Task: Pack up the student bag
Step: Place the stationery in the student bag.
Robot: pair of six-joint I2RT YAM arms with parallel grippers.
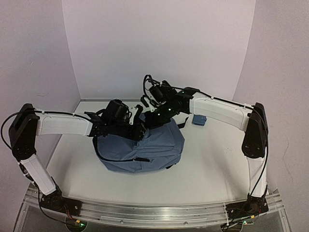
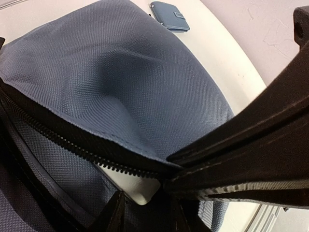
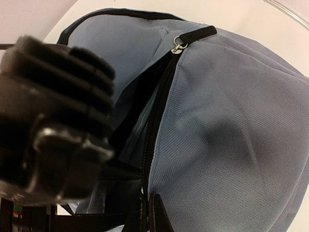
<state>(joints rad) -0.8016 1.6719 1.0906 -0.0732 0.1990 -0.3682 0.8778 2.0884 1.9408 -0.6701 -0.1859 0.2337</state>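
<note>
Lying in the middle of the white table, the student bag rests flat with its zip undone across the middle, from front to back. At that zip, left of centre, the left gripper sits at the gaping opening, one finger against the zip lip. Whether it grasps the lip or merely touches it cannot be told. Just right of it, the right gripper is clenched, seemingly on the zip edge. Farther right, apart from the bag, lies a small blue case.
</note>
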